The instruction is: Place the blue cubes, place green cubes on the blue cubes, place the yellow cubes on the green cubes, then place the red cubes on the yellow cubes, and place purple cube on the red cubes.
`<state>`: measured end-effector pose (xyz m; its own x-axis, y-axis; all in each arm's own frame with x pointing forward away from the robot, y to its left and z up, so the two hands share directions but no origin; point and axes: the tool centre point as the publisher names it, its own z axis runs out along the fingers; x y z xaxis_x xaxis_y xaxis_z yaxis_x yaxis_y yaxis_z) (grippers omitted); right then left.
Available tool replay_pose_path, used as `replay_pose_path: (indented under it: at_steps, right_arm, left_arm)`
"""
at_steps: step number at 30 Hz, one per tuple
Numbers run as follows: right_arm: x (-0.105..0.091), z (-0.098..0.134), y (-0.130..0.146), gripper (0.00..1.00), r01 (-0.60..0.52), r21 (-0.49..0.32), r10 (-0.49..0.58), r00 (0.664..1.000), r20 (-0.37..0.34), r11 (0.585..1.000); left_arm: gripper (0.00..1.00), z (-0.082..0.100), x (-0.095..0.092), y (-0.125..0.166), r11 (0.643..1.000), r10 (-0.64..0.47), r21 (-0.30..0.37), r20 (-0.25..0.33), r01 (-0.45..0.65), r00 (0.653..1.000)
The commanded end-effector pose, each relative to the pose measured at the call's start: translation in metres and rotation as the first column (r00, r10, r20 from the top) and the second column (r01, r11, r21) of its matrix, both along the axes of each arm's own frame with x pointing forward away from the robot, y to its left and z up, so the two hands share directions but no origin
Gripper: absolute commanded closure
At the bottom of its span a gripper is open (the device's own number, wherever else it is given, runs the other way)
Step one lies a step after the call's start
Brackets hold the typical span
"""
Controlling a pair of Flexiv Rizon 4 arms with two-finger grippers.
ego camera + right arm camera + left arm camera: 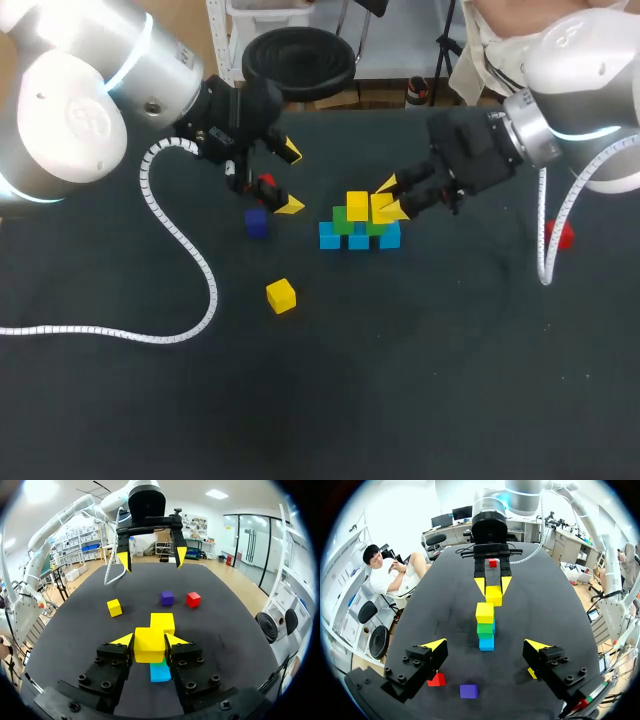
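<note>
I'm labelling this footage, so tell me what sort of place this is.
Probably a robotics test bench: two robot arms reach over a black table, the right tool holding a yellow cube at a stack of coloured cubes.

We count eleven cubes in all. There are three blue cubes [358,241], side by side in one row. Two green cubes [343,219] sit on top of them. Yellow ones come to three: the stacked yellow cube [357,204], the held yellow cube [381,209] and the loose yellow cube [281,295] on the table [420,380]. Red ones come to two: the left red cube [266,183] and the right red cube [560,235]. There is one purple cube [256,223].
</note>
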<state>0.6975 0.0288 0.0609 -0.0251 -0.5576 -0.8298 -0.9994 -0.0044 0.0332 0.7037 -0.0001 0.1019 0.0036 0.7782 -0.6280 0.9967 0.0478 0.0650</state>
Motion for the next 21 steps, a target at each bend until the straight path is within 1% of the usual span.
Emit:
replay_pose_path:
  at_steps: [1, 21]
  right_arm:
    - [0.002, -0.0011, 0.0003, 1.0, -0.002, 0.004, 0.002, 1.0, 0.001, 1.0]
    - [0.0051, -0.0037, 0.0012, 1.0, -0.002, 0.005, 0.002, 1.0, -0.002, 1.0]
  left_arm:
    - [0.0, -0.0003, -0.0001, 0.0009, 1.0, -0.001, -0.002, 0.001, 0.001, 1.0]
    - [0.0, -0.0003, -0.0001, 0.0009, 1.0, -0.001, -0.002, 0.001, 0.001, 1.0]
